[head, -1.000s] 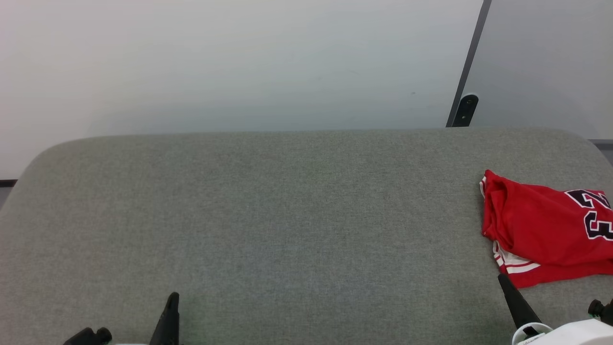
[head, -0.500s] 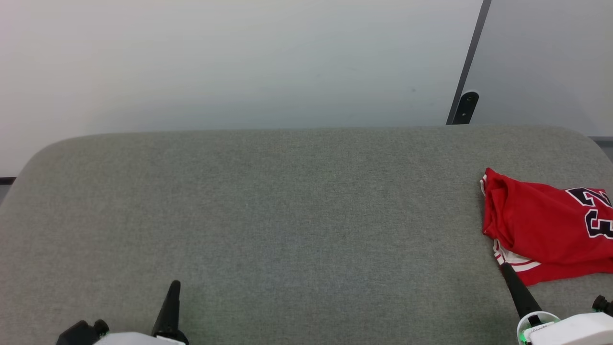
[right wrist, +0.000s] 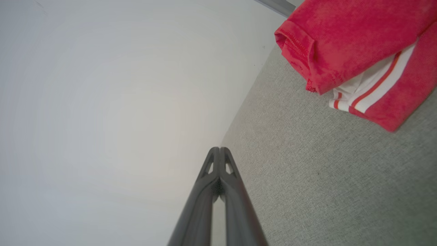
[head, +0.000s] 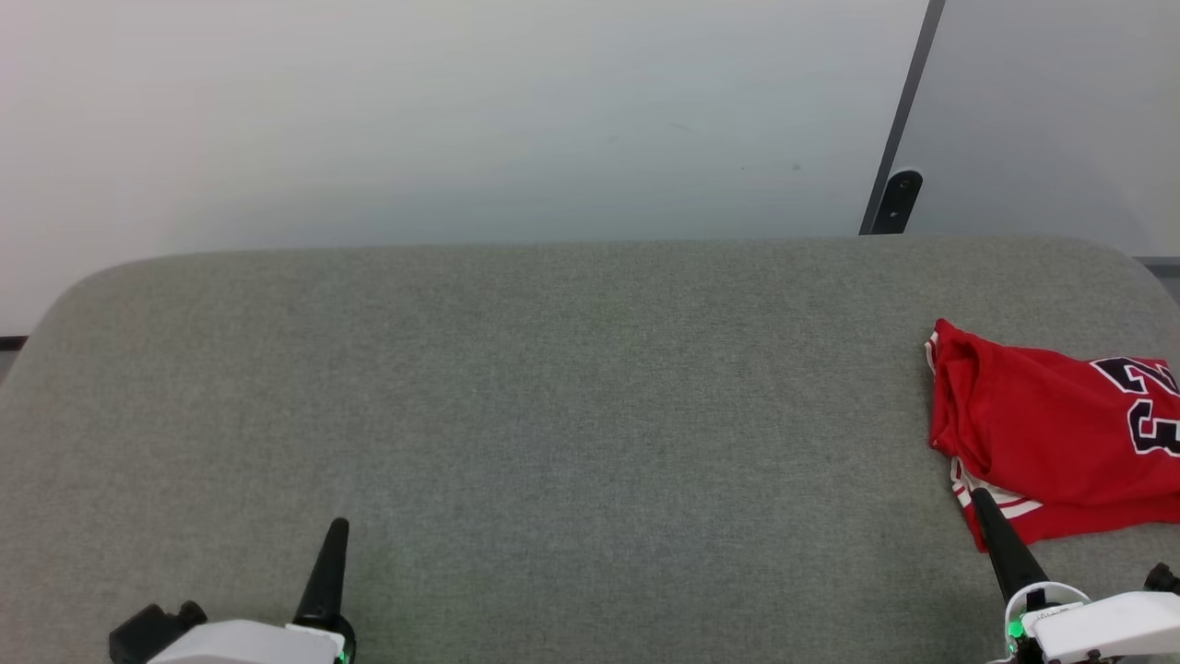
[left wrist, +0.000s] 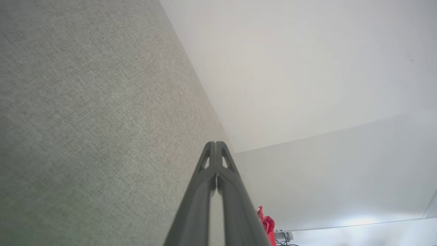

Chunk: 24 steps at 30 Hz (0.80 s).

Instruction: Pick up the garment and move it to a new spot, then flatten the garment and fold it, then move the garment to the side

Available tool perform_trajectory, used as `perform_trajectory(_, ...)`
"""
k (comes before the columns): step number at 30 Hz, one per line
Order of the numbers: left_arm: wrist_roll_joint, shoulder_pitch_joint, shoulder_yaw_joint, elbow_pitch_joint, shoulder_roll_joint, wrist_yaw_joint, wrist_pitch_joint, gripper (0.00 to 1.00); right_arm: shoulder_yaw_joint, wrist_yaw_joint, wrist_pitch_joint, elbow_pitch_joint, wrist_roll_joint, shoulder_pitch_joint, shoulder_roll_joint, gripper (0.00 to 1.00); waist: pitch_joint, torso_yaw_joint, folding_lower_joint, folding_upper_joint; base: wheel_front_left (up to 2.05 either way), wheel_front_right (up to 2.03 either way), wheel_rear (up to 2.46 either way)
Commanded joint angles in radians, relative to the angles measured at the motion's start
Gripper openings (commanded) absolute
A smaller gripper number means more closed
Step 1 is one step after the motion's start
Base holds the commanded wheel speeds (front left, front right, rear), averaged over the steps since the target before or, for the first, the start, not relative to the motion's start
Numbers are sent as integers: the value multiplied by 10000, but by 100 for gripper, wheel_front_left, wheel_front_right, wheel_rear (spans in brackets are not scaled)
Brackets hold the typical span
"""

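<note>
The garment [head: 1051, 433] is a red jersey with white striped trim and black numbers, lying folded at the right edge of the grey table [head: 553, 406]; the right wrist view has its hem [right wrist: 358, 51] at upper right. My right gripper [head: 980, 499] is shut and empty, its tip in line with the garment's near left corner. My left gripper [head: 339, 527] is shut and empty near the table's front left. In the left wrist view the shut left gripper [left wrist: 215, 143] points along the table, with a red scrap of the garment [left wrist: 266, 222] far off.
A pale wall rises behind the table's far rounded edge. A dark vertical strip with a black bracket [head: 899, 203] stands at the back right. The right gripper [right wrist: 219, 149] points toward the wall.
Both grippers have moved forward over the table, away from the front edge. The head view has shifted slightly, so the table and garment sit a little higher.
</note>
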Motion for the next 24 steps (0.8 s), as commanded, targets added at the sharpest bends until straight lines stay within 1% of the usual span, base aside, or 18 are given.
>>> perform_trajectory(1,-255,-225,73,-23,-2,-106,51,0,-64,-6,-66,8,293,-215,5,0,9,-1,0,0,0,0,0)
perform_trajectory(24,-1912,-744,369,285,-206,-376,512,0,-125,-8,-293,451,1905,-649,43,0,122,-13,0,0,0,0,0)
